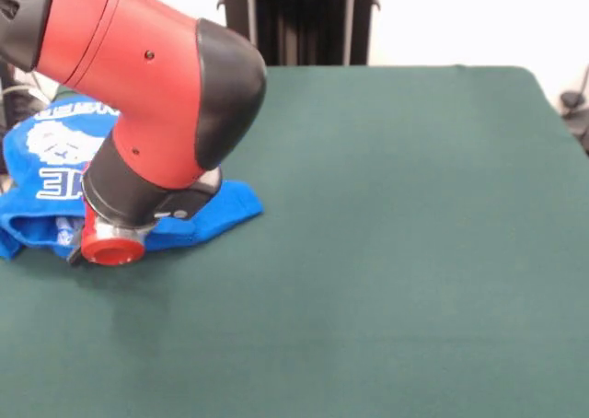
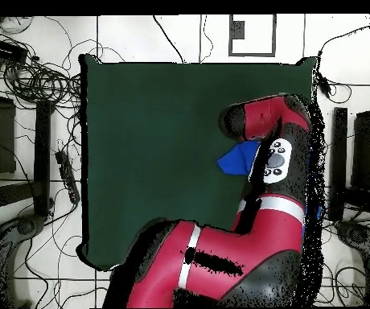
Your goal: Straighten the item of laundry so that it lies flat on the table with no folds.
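Observation:
The item of laundry (image 1: 57, 156) is a bright blue T-shirt, bunched up near the left edge of the table (image 1: 386, 215). White print and block lettering show on its upper part, and a blue flap (image 1: 230, 208) sticks out to the right. The red and black arm (image 1: 156, 87) hangs low over the shirt and covers its middle. From above, only a blue corner of the laundry (image 2: 238, 158) peeks out from under the arm (image 2: 273, 161) near the right side of the table (image 2: 156, 145). The arm hides the gripper in the overhead view.
A black stand (image 1: 299, 17) rises behind the table's far edge. Cables (image 2: 35, 80) and dark equipment (image 2: 3, 137) lie on the floor beside the table in the overhead view. More gear (image 2: 365, 161) stands on the other side.

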